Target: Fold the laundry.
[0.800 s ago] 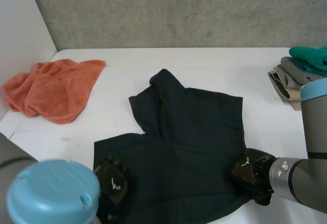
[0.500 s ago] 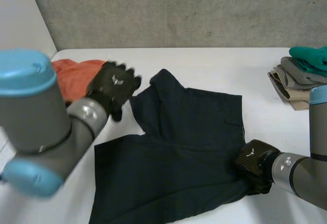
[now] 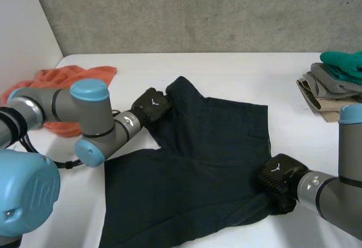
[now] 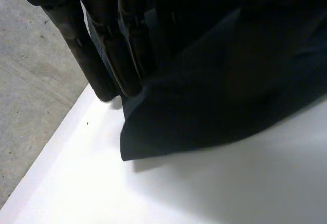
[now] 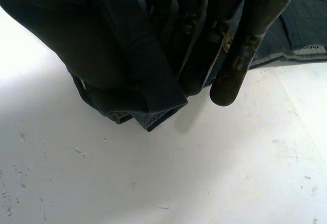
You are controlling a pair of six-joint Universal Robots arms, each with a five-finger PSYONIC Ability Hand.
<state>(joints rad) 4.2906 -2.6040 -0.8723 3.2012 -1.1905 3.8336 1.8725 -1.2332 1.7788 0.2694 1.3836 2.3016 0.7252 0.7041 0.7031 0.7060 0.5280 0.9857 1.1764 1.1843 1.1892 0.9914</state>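
Dark navy shorts [image 3: 215, 152] lie spread on the white table [image 3: 237, 73]. My left hand [image 3: 151, 104] is at the far left leg corner of the shorts. In the left wrist view its fingers [image 4: 97, 50] stand straight on the cloth's edge [image 4: 214, 96], which rises against the palm side, the corner slightly off the table. My right hand [image 3: 280, 179] is at the near right edge of the shorts. There a bunched fold [image 5: 127, 96] is pinched between its thumb and fingers [image 5: 240, 40].
An orange towel [image 3: 68, 77] lies crumpled at the far left, partly behind my left arm. A stack of folded clothes [image 3: 334, 84] with a green piece on top sits at the right edge. A wall runs along the table's left and far sides.
My left arm swung from the near left corner, up over the towel, then down to the shorts' far left leg corner. The right hand stayed on the near right edge.
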